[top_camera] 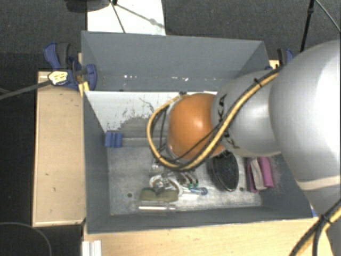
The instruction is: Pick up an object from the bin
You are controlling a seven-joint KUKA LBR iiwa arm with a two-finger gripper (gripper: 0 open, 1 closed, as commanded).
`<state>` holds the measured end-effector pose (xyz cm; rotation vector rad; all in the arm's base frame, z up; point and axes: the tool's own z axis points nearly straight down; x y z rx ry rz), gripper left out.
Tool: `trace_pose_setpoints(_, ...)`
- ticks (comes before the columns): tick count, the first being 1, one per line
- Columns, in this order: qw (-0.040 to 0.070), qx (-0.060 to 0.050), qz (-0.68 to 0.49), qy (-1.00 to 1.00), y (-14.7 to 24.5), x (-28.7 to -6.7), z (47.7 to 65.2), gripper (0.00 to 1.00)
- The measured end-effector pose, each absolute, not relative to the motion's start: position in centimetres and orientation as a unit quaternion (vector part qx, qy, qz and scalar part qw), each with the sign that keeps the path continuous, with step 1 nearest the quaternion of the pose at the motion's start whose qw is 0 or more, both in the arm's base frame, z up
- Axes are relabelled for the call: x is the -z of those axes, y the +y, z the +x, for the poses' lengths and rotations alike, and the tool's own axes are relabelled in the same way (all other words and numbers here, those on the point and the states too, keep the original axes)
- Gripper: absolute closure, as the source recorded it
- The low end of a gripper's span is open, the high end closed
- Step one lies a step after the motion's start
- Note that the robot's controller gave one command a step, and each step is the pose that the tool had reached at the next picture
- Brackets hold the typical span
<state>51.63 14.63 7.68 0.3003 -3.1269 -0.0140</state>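
We see a grey metal bin (170,63) with smooth sloped walls and a scratched, speckled floor. The arm comes in from the right; its wrist carries a glossy orange rounded cover (189,124), and black and yellow cables (160,153) loop around it. Below the cover, the metallic hand (162,183) is low in the bin, near the front wall and a little left of the middle. We cannot tell if the hand is open or closed, because its lower part is mixed with the things under it.

Just below the hand lies an olive-green flat object (159,195), dull and long in shape, beside the front wall. It looks to be touching the hand, but we cannot say this for sure. A thin pale rod (155,208) lies along the front edge of the floor, just beside the olive-green flat object. A thin object with blue and green parts (196,190) lies to the right of the hand.

More to the right there is a black oval object (224,172) with a fine rough texture, and then a pink and purple object (261,174) near the right wall. A small blue block (113,139) sits against the left wall, well apart from the hand.
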Motion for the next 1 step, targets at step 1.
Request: trace_pose_setpoints(1,-0.006,0.000,0.154,-0.988,13.18,-24.83,53.24,1.00)
